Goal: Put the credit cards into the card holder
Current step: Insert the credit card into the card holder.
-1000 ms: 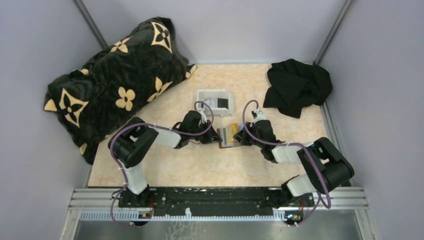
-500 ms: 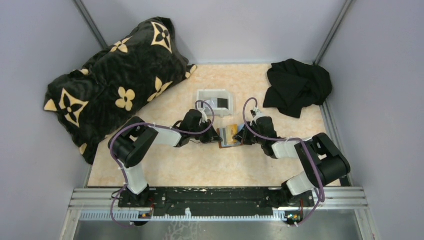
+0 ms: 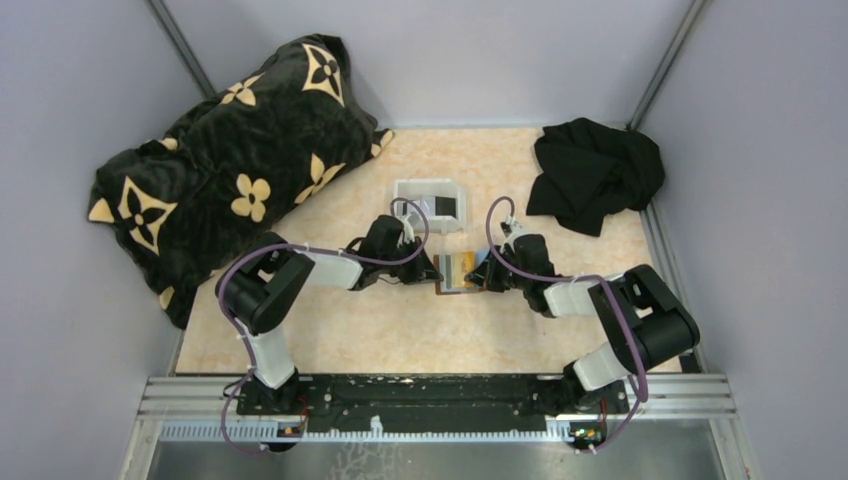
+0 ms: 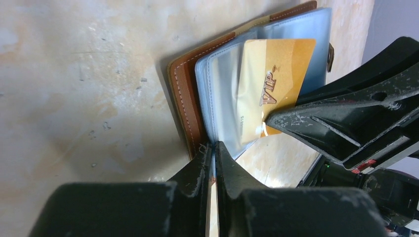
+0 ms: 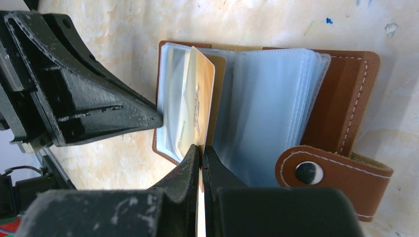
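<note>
Landmark: card holder (image 3: 458,272), lying open on the table, leather side down, clear sleeves fanned upward.
Right gripper (image 5: 200,150): sits on the holder's right side. I see its fingers pressed together on the right long edge of the gold card (image 5: 200,94), close to its near corner, with no gap beyond the card itself.
Left gripper (image 4: 213,147): sits on the holder's left side, opposite the right one. It is closed to a thin slit, and the tips bite the holder's edge where cover and sleeves meet. I read this as pinning it down.
Card position: it stands on edge above the holder's left half, between the first sleeves and the thick stack. It leans slightly toward the right gripper.
Card long axis: it runs straight away from my right fingers, parallel to the holder's stitched side edges.
How far in: the lower part looks paler, as if behind plastic. I judge it partly seated but cannot confirm which pocket.
Key relation: the pocket lies to the left of the right fingers, across the card's width. I think the push goes leftward, with the left arm bracing.
Nearer arm: both touch the holder, and only the right carries the card.
Remaining stock: a black card (image 3: 446,207) lies in the white tray (image 3: 405,190), just beyond the holder.
</note>
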